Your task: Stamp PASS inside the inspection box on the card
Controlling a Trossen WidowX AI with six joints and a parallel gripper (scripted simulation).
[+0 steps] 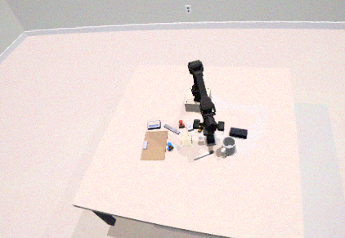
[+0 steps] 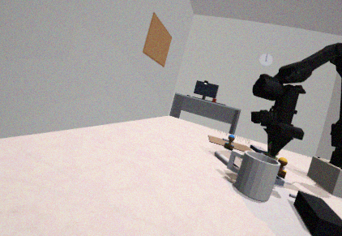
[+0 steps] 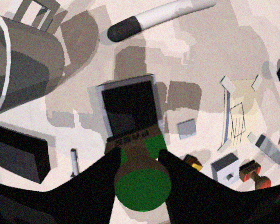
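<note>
My gripper is shut on the green-knobbed stamp, whose brown block shows PASS lettering in the wrist view. The block overlaps the near edge of the black ink pad in its grey case; whether it touches the pad I cannot tell. The stamp's underside is hidden. The pale yellow card lies to the right of the pad in the wrist view, with thin drawn lines on it; I can make out no print there.
A grey mug, a black box and a marker surround the pad. Yellow, red and blue stamps stand nearby. A brown board lies beyond the card.
</note>
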